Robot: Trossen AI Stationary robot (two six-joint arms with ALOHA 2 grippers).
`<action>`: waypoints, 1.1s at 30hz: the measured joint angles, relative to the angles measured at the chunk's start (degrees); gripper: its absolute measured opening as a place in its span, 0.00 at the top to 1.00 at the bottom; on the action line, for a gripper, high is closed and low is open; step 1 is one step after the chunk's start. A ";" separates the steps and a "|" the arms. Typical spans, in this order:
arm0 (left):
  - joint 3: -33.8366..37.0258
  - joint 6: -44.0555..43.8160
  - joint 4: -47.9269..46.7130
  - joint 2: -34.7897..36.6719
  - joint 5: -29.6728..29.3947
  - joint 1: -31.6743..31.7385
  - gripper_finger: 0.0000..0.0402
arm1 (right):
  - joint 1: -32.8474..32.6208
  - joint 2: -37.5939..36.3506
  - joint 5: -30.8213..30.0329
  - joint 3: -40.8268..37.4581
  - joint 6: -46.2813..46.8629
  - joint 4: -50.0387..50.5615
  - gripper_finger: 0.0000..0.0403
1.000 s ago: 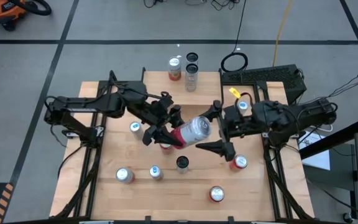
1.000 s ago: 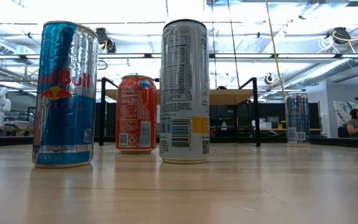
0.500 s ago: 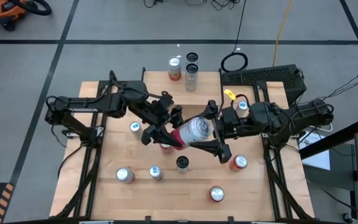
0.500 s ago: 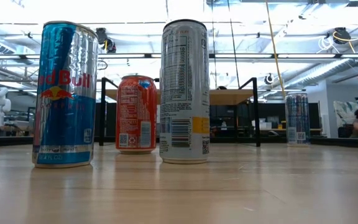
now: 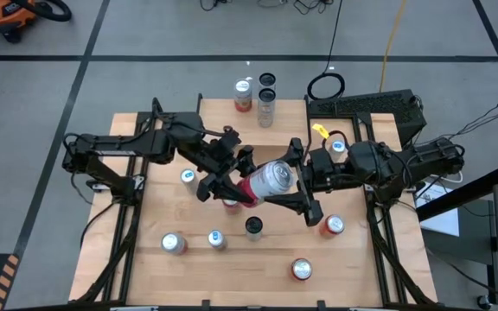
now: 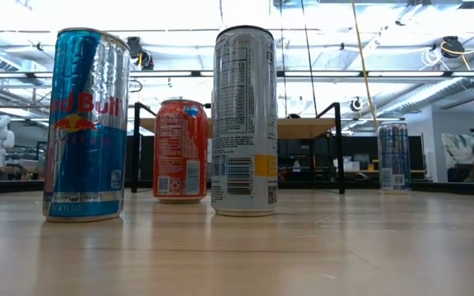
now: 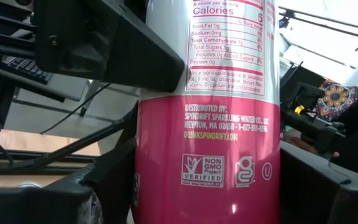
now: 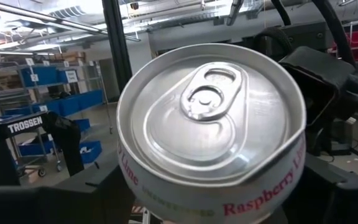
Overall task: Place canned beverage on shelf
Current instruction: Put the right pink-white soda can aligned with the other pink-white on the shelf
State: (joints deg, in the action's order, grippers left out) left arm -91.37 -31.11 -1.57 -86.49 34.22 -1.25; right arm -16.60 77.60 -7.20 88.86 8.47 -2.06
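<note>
Holding the pink Spindrift can mid-worktop, left gripper jaws are gripping while right gripper jaws are closing around its top; release only once secure

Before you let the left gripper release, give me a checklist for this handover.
1. Left gripper clamped on the Spindrift can, held off the table: ok.
2. Right gripper lined up around the can's top end: ok.
3. Right gripper's grip firm enough to take the weight: cannot tell.
4. Can sealed, with the pull tab lying flat: ok.
5. Space below the handover free: not ok. A red can and a black-topped can stand close underneath.
6. Free spot on the shelf: cannot tell. The tall can in front hides much of its top.
</note>
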 joint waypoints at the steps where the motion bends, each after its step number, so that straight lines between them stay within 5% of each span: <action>1: 0.00 -0.01 -0.02 0.01 -0.22 -0.01 0.20 | 0.00 -0.05 0.00 0.00 0.00 -0.06 0.29; 9: 0.00 -0.04 -0.69 0.32 -2.67 0.13 0.02 | 0.04 -0.31 -0.46 -0.09 2.33 0.20 0.29; 24: -0.01 0.08 -2.95 3.05 -3.62 3.94 0.03 | 0.11 -1.27 -4.79 -0.09 12.94 6.70 0.30; 33: 0.00 3.28 -15.14 5.77 -13.15 4.58 0.03 | 0.16 -1.73 -7.70 -0.04 16.24 11.72 0.30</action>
State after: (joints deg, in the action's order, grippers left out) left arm -91.37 -27.83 -16.71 -80.72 21.07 3.33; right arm -16.44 75.88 -14.90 88.82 24.71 9.66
